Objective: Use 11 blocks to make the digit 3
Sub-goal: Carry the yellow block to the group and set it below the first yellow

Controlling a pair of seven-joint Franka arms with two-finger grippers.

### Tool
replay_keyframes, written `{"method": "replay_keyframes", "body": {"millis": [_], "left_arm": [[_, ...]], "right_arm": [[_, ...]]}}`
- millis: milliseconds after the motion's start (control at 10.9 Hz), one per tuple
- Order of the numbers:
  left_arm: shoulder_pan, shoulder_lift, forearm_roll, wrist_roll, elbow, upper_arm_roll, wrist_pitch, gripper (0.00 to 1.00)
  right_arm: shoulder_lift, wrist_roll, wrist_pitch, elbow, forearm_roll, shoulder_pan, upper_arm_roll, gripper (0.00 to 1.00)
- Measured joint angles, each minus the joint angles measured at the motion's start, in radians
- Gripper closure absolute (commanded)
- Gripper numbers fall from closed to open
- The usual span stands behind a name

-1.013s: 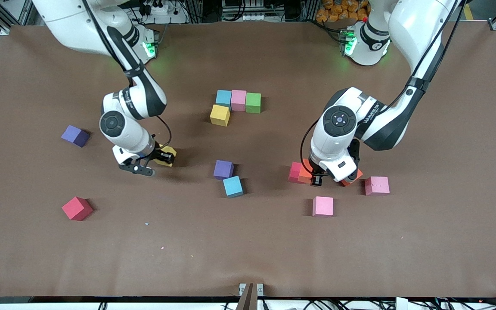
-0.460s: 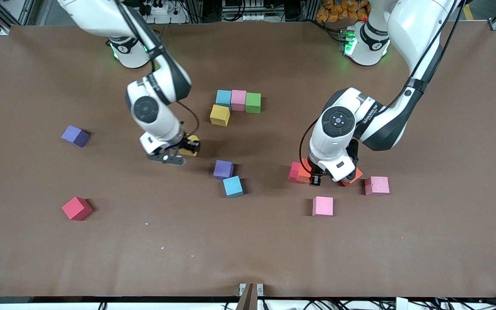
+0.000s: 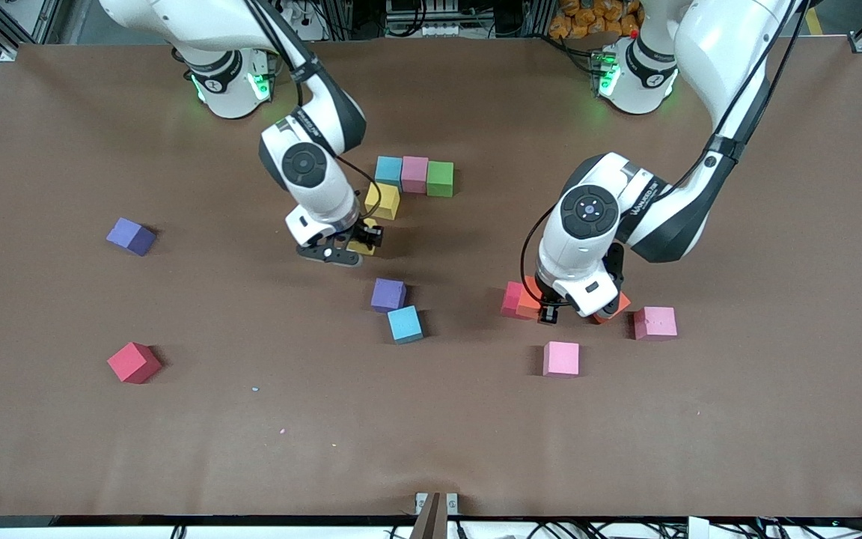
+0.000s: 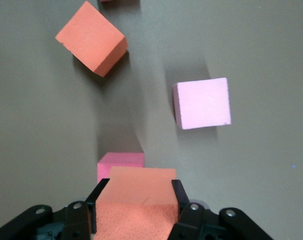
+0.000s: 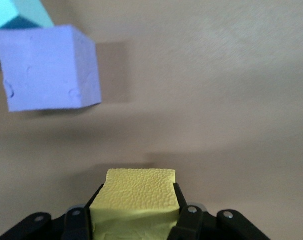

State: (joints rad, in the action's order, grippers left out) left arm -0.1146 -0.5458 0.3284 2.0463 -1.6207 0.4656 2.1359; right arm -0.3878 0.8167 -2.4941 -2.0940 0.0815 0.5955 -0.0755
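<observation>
Right gripper (image 3: 360,238), upper centre of frame, clamps yellow block (image 5: 134,200) beside placed yellow block (image 3: 382,201); risk: knocks row askew. Left gripper (image 3: 577,307) grips orange block (image 4: 137,202); may bump pink block (image 3: 511,298).

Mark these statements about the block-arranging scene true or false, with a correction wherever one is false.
1. The right gripper is shut on a yellow foam cube. True.
2. The left gripper is open and holds nothing. False: it is shut on an orange foam cube.
3. A light blue cube, a pink cube and a green cube sit in a row. True.
4. The red foam cube lies in that row. False: it sits alone toward the right arm's end of the table.
</observation>
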Motion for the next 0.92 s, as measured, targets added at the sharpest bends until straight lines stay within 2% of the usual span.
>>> {"method": "replay_keyframes", "body": {"millis": [921], "left_arm": [[-0.009, -0.006, -0.016, -0.005, 0.015, 0.001, 0.000, 0.50]], "right_arm": [[-0.028, 0.014, -0.057, -0.044, -0.044, 0.028, 0.003, 0.70]]}}
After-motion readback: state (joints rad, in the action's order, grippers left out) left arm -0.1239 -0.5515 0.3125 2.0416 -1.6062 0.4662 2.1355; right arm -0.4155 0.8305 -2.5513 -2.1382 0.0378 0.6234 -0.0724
